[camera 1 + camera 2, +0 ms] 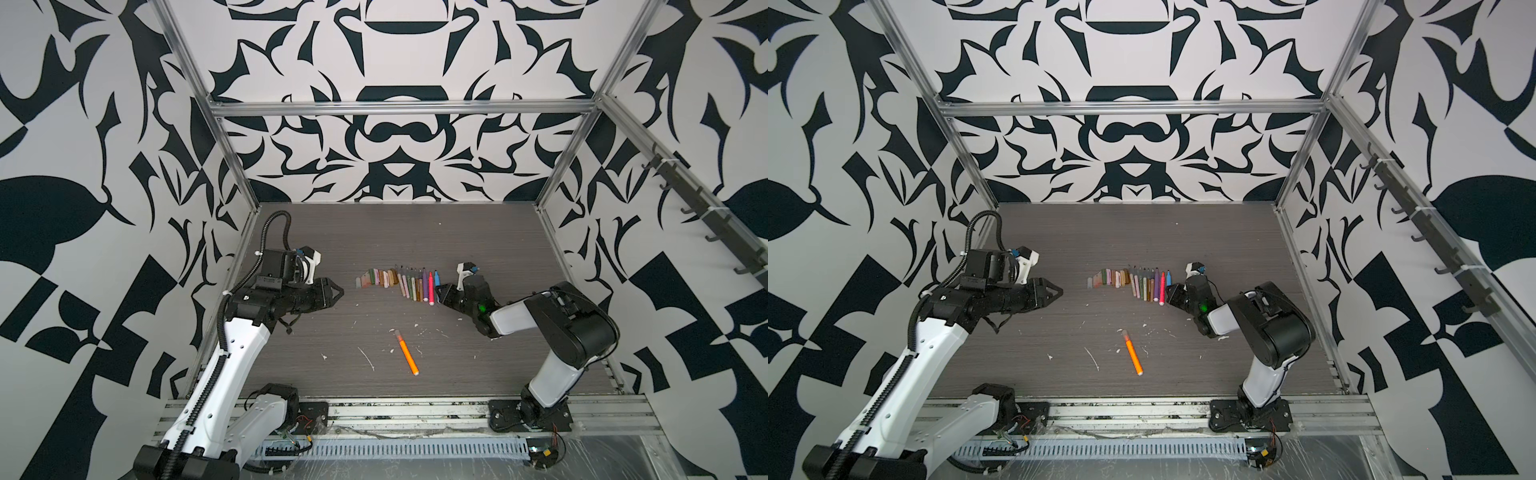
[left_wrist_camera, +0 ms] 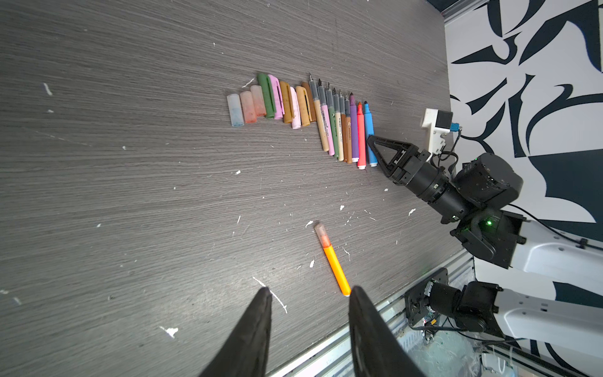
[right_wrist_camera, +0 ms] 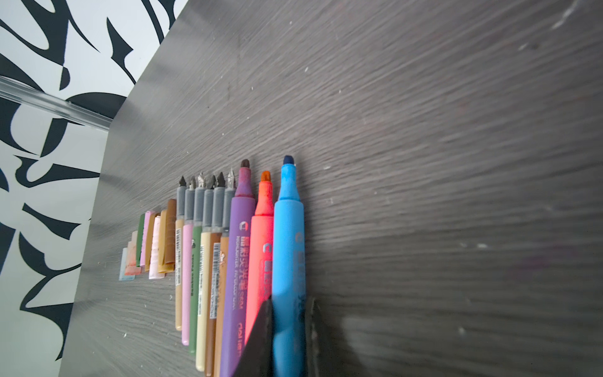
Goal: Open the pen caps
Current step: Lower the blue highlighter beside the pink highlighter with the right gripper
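Item: pen caps [image 2: 277,101], nine counted, loose, lying side by side in a row at mid-table: pale blue, two peach, green, pink, tan, pale pink, tan, brown. Just beside them on the right: pens [image 2: 342,130], nine, uncapped, tips toward the back wall. One orange pen [image 1: 406,351] lies alone nearer the front rail [image 1: 415,409], translucent cap on. My right gripper [image 3: 290,300] pinches the blue pen [image 3: 288,244], last in the row, fingers narrow against its barrel. My left gripper [image 2: 310,290] hangs partly spread, empty, left of the caps. Table [image 1: 374,232]: dark grey woodgrain, white flecks [image 1: 365,357] toward the front, open surface behind the row. Walls [image 1: 83,166]: black-and-white pattern, aluminium frame [image 1: 399,108].
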`<state>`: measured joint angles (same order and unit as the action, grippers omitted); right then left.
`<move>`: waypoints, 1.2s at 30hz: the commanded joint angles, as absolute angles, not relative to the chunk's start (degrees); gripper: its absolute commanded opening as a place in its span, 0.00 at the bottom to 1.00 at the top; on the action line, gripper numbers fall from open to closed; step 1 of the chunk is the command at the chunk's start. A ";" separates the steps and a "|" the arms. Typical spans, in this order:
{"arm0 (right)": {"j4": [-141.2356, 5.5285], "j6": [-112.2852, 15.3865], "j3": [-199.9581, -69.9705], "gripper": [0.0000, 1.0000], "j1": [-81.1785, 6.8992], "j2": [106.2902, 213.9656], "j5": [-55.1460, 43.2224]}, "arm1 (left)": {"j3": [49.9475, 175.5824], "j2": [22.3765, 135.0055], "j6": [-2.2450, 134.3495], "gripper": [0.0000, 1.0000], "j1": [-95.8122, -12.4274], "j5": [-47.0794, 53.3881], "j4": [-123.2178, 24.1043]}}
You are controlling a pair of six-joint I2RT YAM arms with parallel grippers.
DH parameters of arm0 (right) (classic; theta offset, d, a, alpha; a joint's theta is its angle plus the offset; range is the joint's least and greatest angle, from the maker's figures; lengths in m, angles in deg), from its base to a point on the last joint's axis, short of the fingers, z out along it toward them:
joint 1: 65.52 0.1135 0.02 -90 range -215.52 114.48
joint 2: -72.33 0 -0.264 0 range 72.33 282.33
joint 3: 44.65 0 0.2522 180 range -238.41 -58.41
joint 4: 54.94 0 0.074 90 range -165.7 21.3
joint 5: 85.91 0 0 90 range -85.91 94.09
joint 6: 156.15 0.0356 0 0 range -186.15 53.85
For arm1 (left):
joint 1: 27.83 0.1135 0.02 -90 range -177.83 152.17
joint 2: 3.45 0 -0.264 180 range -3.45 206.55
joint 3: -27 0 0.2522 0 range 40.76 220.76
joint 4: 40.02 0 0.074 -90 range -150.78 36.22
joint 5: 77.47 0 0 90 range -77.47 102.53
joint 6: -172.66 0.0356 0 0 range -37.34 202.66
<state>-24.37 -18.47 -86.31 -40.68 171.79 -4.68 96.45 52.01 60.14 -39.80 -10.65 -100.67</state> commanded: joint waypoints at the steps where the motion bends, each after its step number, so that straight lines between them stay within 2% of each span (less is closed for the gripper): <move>1: -22.78 -17.81 -85.83 0.06 -40.39 171.50 -4.84 | 95.43 51.92 60.18 0.42 -39.58 -11.18 -100.89; 5: -22.82 -17.70 -85.67 0.28 -40.39 171.51 -4.58 | 95.33 52.00 60.03 0.42 -39.62 -11.13 -100.68; 10: -22.65 -17.63 -86.22 0.36 -40.39 172.25 -5.84 | 95.19 52.31 59.98 0.42 -39.61 -11.16 -100.71; 15: -22.23 -17.29 -86.79 0.37 -40.39 172.80 -6.37 | 95.17 52.11 59.90 0.42 -39.64 -11.05 -100.71; 19: -22.21 -17.19 -86.81 0.32 -40.34 172.78 -6.57 | 94.99 52.12 59.81 0.42 -39.61 -11.08 -100.71; 36: -18.08 -15.04 -88.22 0.33 -40.39 177.76 -9.81 | 94.90 52.71 59.81 0.42 -39.63 -11.19 -100.71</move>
